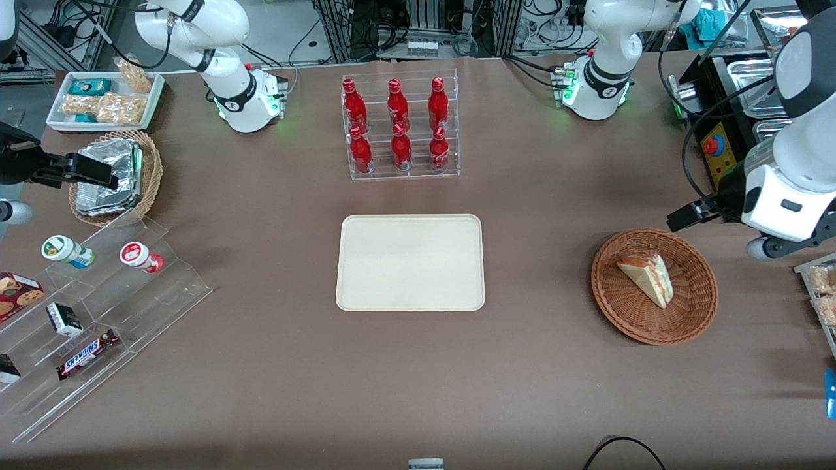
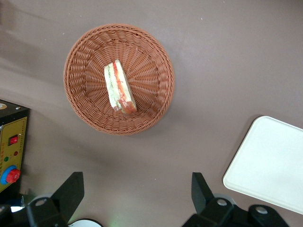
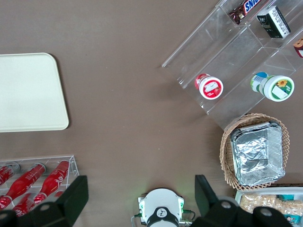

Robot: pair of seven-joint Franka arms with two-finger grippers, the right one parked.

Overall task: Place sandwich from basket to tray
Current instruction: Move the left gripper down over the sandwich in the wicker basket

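Observation:
The sandwich (image 1: 646, 279) (image 2: 119, 87), a pale wedge with red and green filling, lies in the reddish-brown wicker basket (image 1: 604, 287) (image 2: 78, 61) toward the working arm's end of the table. My left gripper (image 1: 693, 215) (image 2: 137, 182) hovers high, open and with nothing between its fingers. It is a little farther from the front camera than the basket and apart from it. The cream-beige tray (image 1: 410, 261) (image 2: 272, 161) lies bare at the table's middle, well apart from the basket.
A clear rack of red bottles (image 1: 400, 127) stands farther from the front camera than the tray. A yellow control box with a red button (image 1: 715, 150) (image 2: 12, 151) sits near the gripper. A tan basket of foil packs (image 1: 111, 176) and acrylic snack shelves (image 1: 98, 294) stand toward the parked arm's end.

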